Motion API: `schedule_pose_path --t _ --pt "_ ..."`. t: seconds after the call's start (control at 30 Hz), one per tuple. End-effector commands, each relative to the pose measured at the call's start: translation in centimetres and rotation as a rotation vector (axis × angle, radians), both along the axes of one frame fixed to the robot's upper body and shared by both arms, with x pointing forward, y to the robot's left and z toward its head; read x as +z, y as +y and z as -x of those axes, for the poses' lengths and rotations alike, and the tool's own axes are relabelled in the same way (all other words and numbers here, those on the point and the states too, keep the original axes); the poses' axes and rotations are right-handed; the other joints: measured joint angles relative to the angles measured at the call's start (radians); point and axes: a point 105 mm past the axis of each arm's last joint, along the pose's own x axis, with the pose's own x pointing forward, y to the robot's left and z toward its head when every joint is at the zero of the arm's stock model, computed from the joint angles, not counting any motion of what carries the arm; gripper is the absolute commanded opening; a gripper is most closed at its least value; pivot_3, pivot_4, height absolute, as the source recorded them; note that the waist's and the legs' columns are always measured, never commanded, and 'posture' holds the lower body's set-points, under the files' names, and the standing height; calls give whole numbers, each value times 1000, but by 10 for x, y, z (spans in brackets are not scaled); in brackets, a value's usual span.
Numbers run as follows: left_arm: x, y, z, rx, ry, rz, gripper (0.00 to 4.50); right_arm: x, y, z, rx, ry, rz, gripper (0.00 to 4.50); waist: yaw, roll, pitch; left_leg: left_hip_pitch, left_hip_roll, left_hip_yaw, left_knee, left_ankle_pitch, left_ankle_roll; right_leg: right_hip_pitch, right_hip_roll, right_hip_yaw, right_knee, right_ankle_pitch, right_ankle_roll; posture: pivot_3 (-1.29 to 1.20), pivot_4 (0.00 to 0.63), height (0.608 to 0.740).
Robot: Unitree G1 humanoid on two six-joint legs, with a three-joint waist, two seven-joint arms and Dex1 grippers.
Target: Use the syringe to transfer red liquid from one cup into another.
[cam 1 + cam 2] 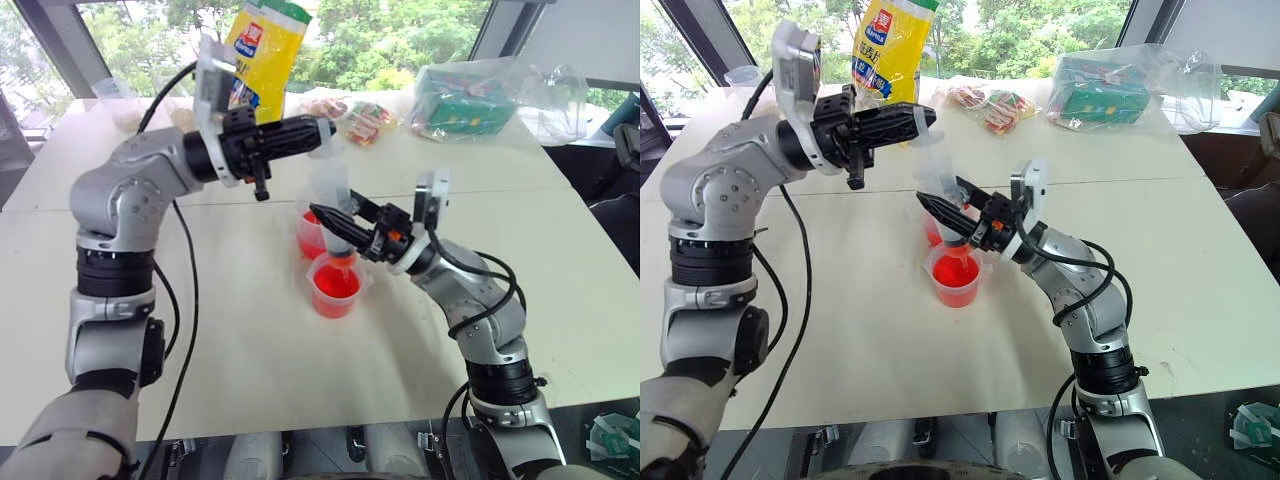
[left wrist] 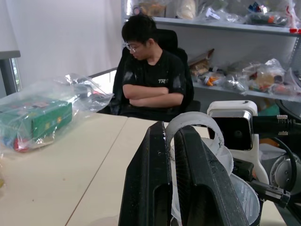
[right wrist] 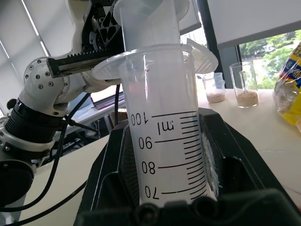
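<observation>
- Left eye view: the syringe (image 1: 333, 205) stands near upright at table centre, its narrow tip dipped into the nearer cup (image 1: 336, 285) of red liquid (image 1: 336, 287); a second cup (image 1: 312, 233) sits just behind it, at about 11 o'clock.
- The right gripper (image 1: 335, 232) is clenched around the lower barrel, fingers pointing towards 10 o'clock.
- The left gripper (image 1: 322, 133) is clamped on the plunger's top, at 12 o'clock above the barrel.
- Right wrist view: the graduated barrel (image 3: 162, 141) sits squarely between the black jaws, flange (image 3: 155, 59) above them.
- Handling, as I judge it: light, rigid plastic, smooth and likely slippery when wet; the barrel could slide or tilt if gripped loosely.
- The best hold seems to be mid-barrel below the flange, with the plunger head drawn straight along the axis to avoid tipping the light cup.
</observation>
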Motion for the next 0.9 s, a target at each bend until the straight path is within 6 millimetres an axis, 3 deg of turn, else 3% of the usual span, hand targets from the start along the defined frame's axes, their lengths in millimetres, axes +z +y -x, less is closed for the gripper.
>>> schedule_pose_path --t 0.03,0.5,0.9 --pt "-7 -9 10 -54 -13 -54 90 30 1 12 34 -103 -54 1387 0 0 0 0 0 0 0 0 0 0 0 0 0 0 0 0 150 740" --pt "-26 -18 15 -85 28 -98 90 60 2 16 55 -103 -141 1387 1 0 0 0 0 0 0 0 0 0 0 0 0 0 0 0 150 740" --pt "-19 -16 11 -64 34 -89 90 64 0 17 63 -79 -158 1387 1 0 0 0 0 0 0 0 0 0 0 0 0 0 0 0 150 740"
